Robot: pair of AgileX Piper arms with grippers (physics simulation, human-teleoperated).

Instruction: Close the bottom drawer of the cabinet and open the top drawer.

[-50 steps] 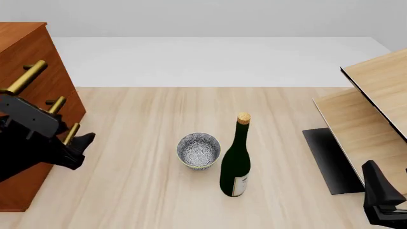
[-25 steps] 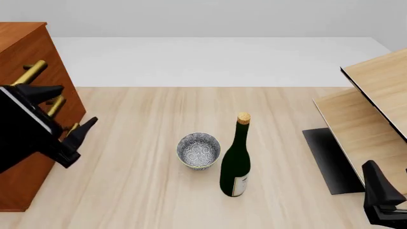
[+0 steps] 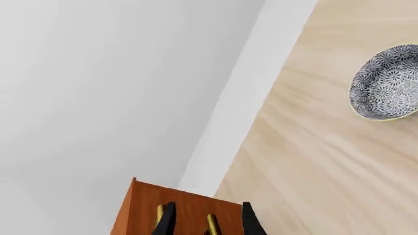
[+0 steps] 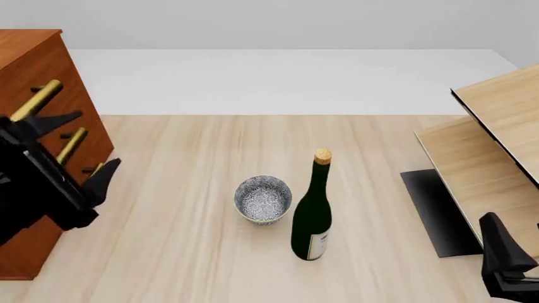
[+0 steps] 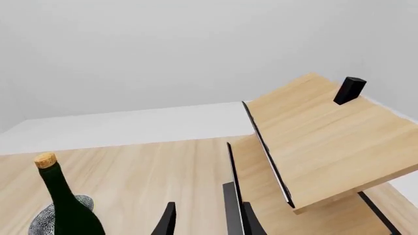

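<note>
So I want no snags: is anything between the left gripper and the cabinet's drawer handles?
Nothing visible. The left gripper sits open right at the cabinet front; bowl and bottle stand off toward mid-table.

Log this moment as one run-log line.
left gripper: open, at cabinet handles, holding nothing | right gripper: open, idle near light-wood boards | bowl, bottle: untouched mid-table

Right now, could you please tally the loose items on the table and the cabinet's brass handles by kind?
Bowls: 1, the patterned bowl
Bottles: 1, the corked bottle
Brass handles on the cabinet: 3
Total: 5
</note>
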